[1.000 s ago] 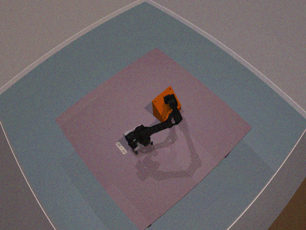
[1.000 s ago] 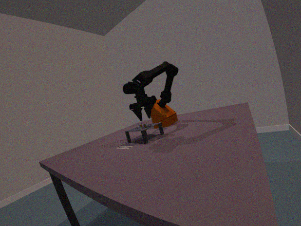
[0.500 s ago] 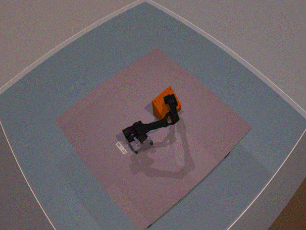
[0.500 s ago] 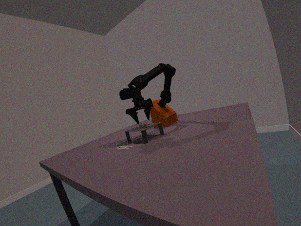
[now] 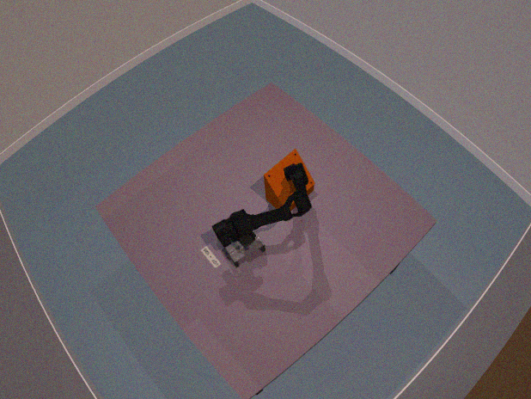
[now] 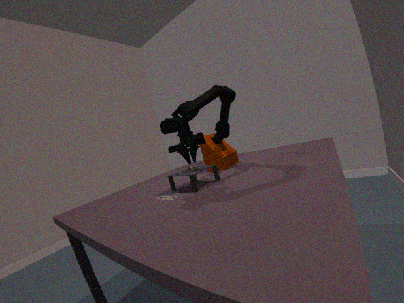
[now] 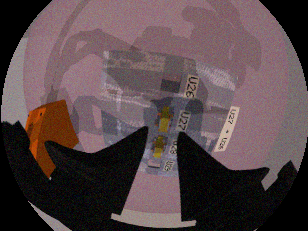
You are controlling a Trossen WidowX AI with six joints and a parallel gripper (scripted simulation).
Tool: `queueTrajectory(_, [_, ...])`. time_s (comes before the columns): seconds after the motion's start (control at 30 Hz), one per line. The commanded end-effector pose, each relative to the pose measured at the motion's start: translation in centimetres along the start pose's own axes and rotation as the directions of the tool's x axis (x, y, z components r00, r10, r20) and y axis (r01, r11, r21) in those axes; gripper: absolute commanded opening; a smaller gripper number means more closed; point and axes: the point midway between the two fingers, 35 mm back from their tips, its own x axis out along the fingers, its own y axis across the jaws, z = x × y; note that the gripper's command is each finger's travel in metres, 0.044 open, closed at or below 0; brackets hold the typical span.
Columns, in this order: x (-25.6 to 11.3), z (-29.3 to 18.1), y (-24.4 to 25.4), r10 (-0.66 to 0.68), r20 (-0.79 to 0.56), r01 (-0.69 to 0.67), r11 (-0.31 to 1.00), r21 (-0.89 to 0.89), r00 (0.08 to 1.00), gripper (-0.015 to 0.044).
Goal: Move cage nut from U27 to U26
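The rail plate stands on short legs on the table. In the wrist view, the brass-coloured cage nut at U27 sits in its hole, and the other nut sits beside it at U28. The empty hole U26 is dark, on the other side of U27. My gripper points down over the plate, part-way open and empty. Its fingertips are a little above the plate, either side of the nut row. The arm hides both nuts in the top view; their spring wings cannot be made out.
A white card marked U27 to U26 lies on the table beside the plate. The orange base block stands behind the plate and carries the arm. An empty hole U29 lies beyond U28.
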Motion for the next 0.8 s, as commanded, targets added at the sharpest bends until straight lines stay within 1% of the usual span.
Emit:
queueTrajectory(0.0, [0.0,0.0,0.0,-0.001,0.004,0.001,1.0,0.003,1.0,0.012])
queueTrajectory(0.77, [2.4,0.1,0.0,-0.001,0.006,0.001,1.0,0.003,1.0,0.012])
